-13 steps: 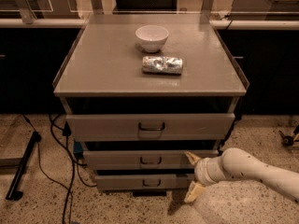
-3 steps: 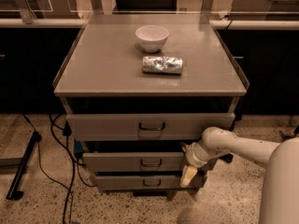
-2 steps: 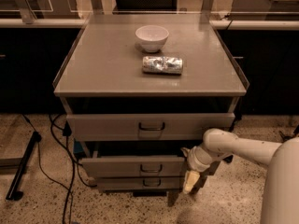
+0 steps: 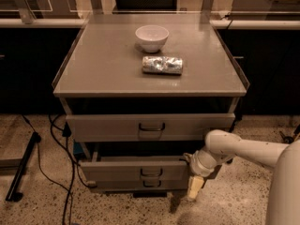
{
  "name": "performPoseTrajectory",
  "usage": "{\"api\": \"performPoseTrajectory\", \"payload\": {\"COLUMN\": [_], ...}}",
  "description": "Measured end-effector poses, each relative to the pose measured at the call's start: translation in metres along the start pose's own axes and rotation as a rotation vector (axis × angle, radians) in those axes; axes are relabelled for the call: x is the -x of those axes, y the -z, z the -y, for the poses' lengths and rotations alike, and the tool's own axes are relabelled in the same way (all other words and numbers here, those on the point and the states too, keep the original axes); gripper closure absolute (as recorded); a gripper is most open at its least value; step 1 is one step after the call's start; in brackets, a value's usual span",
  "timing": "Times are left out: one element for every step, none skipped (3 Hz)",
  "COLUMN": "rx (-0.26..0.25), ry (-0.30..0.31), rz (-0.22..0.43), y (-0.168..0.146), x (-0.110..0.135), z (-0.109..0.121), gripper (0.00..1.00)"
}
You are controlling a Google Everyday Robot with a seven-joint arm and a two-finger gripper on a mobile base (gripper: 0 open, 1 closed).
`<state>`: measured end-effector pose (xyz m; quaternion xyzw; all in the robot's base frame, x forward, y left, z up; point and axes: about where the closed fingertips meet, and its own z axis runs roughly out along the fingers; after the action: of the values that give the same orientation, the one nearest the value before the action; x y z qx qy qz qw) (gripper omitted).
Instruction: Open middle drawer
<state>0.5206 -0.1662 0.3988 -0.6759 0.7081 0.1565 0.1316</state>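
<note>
The robot's white arm (image 4: pixel 248 150) is reaching in from the lower right corner, bending at a rounded joint and pointing down toward the speckled floor (image 4: pixel 37 205). Its gripper (image 4: pixel 195 187) is hanging at the right end of the lowest drawers, just beside the cabinet's front corner, with a pale yellowish tip aiming downward. Whether the gripper is open or closed cannot be told from this angle, nor whether it is touching a drawer front.

The bottom drawer (image 4: pixel 117 186) is showing only a thin strip of its grey front. Directly above it, the middle drawer (image 4: pixel 117 170) is sitting partly out, its flat front standing forward of the bottom one, with a dark gap showing above it and its small dark handle (image 4: pixel 151 172) lying at the centre. The taller top drawer (image 4: pixel 103 127) is spanning the cabinet above that.

On the left, black cables (image 4: pixel 55 139) are trailing across the floor.

Farther back, the grey counter (image 4: pixel 98 64) is carrying a crinkled foil packet (image 4: pixel 162 64) lying on its side, and a white bowl (image 4: pixel 152 37) is standing just behind it.
</note>
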Motion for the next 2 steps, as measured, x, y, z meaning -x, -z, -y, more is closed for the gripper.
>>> {"api": "performPoseTrajectory", "payload": {"rx": [0.113, 0.196], "ry": [-0.011, -0.024], "rz": [-0.024, -0.038], "y": [0.01, 0.017], "x": [-0.007, -0.013], "z": [-0.046, -0.076], "gripper": [0.0, 0.0]}}
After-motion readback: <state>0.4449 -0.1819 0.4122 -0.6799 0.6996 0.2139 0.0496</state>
